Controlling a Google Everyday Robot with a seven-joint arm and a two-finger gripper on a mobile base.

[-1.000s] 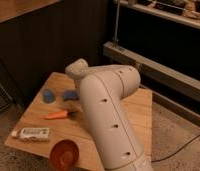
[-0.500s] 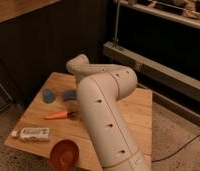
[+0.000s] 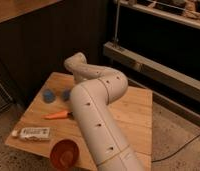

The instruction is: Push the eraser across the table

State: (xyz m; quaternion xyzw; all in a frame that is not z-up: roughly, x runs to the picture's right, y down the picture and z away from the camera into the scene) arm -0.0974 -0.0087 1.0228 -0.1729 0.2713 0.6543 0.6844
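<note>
My white arm (image 3: 100,107) rises from the bottom of the camera view and bends over the middle of the light wooden table (image 3: 138,112). Its last link (image 3: 77,64) curls toward the table's far left side. The gripper hangs somewhere behind that link, hidden by the arm. The eraser is hidden too; no dark block with a white strip shows anywhere on the bare wood.
Two blue objects (image 3: 48,95) (image 3: 66,94) lie at the left, with an orange carrot (image 3: 58,115) in front of them. A white tube (image 3: 34,133) lies near the front left edge. An orange bowl (image 3: 65,154) stands at the front. A dark shelf unit (image 3: 158,65) runs behind the table on the right.
The arm's far link has stretched a little farther toward the back left of the table. The carrot, tube, bowl and blue objects have not moved.
</note>
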